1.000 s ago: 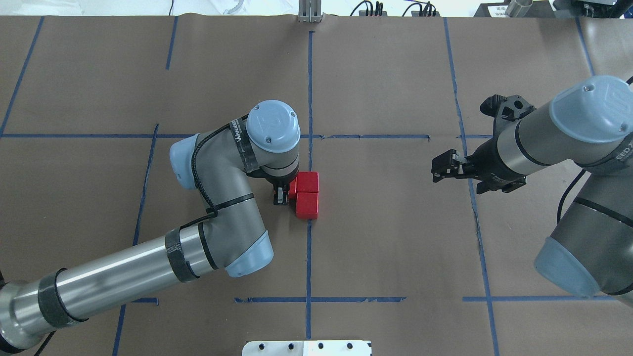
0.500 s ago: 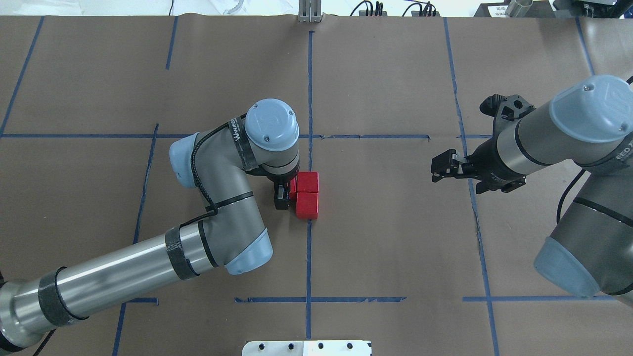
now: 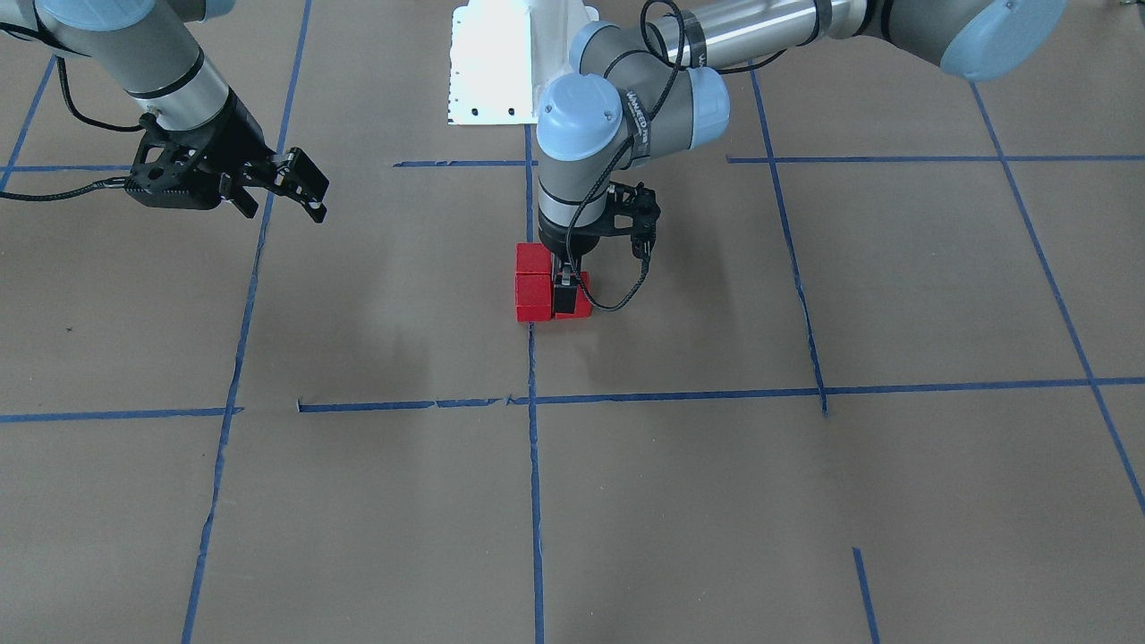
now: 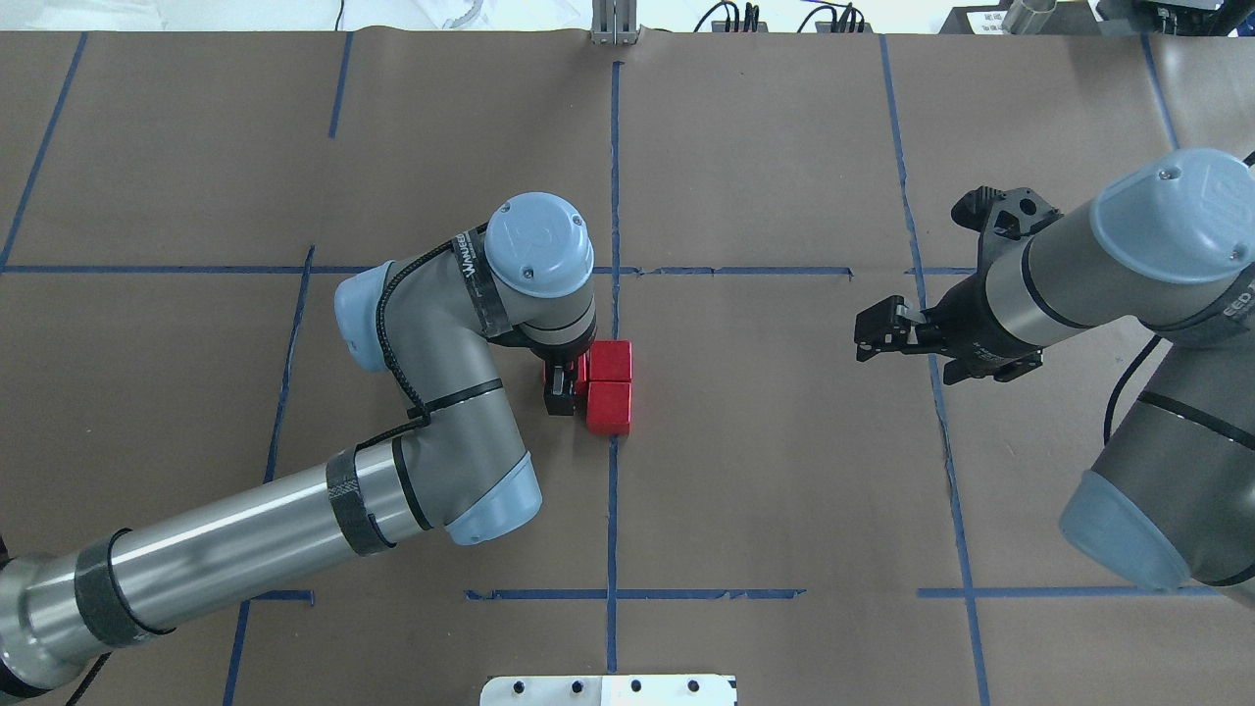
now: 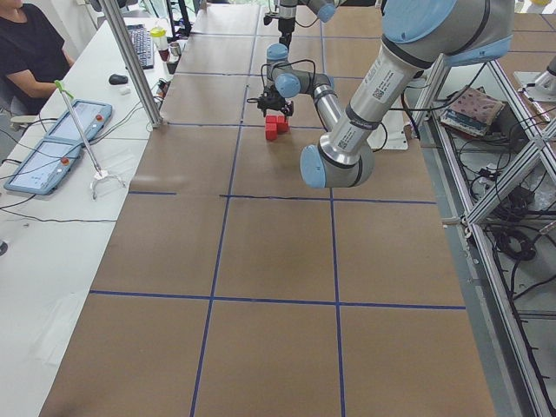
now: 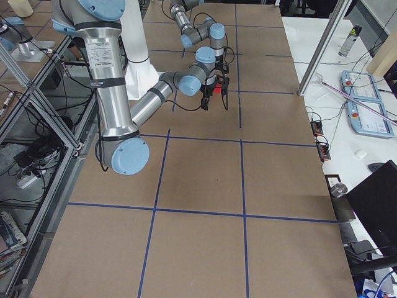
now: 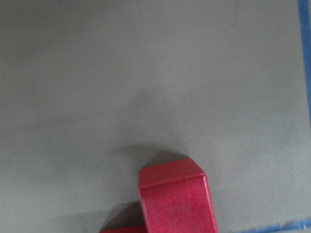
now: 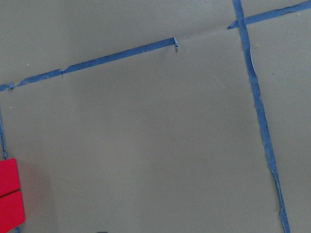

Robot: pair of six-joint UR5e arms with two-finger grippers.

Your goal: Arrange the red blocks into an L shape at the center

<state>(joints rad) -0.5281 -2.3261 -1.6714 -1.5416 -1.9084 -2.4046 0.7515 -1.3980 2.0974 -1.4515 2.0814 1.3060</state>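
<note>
Since a second earlier, the left arm (image 4: 245, 544) had risen a little. Its left gripper (image 3: 565, 302) stood above three small bright-red matte cubes (image 4: 610, 361) at the centre of the brown paper-covered table (image 4: 784, 471). Two cubes touched along 12–6, with the third at 9 o'clock of the far one. The fingers were open. The right gripper (image 4: 867, 334), well apart at 3 o'clock, held its fingers apart.
</note>
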